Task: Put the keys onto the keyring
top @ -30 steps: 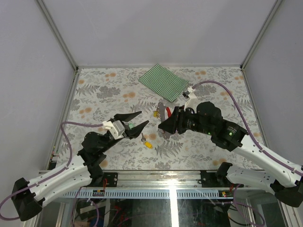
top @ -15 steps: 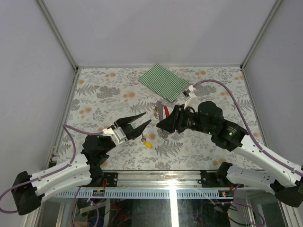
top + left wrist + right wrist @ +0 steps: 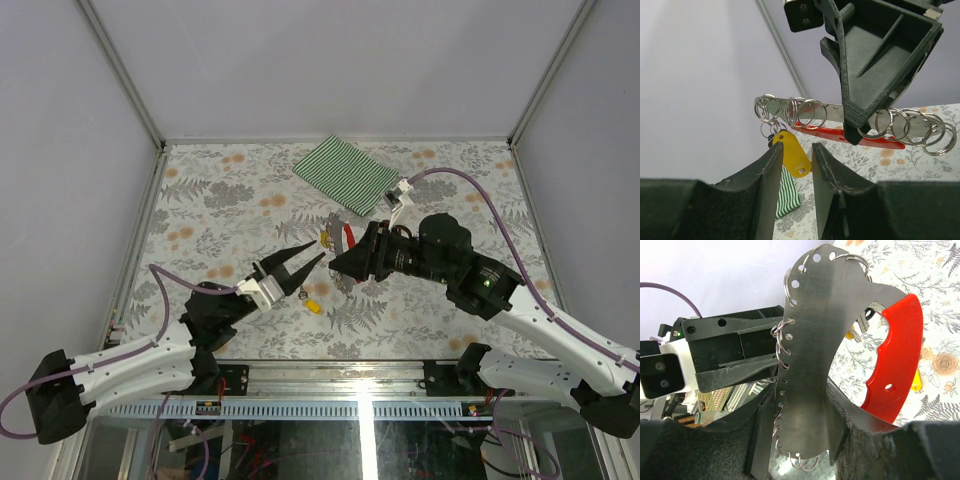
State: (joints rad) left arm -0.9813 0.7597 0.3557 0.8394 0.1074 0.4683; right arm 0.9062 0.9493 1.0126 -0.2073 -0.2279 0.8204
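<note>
Just above the table's (image 3: 220, 200) middle, the keyring (image 3: 810, 340), a holed grey plate with a red edge and silver rings, sits clamped in the right gripper (image 3: 802, 425). At its 9 o'clock end in the left wrist view hangs a yellow key (image 3: 791, 152), closely flanked by the left gripper (image 3: 797, 149); whether those jaws pinch it I cannot tell. A second yellow key (image 3: 313, 306) lies on the table at the keyring's 7 o'clock.

Even, diffuse light is falling from above on the counter (image 3: 220, 200), leaving only faint shadows beneath the arms. A glare streak is shining on the rail (image 3: 365, 405) at the counter's near edge. In both wrist views, the near fingers (image 3: 760, 195) are appearing dark and soft-focused, and the keyring (image 3: 810, 340) is showing a dull sheen.
</note>
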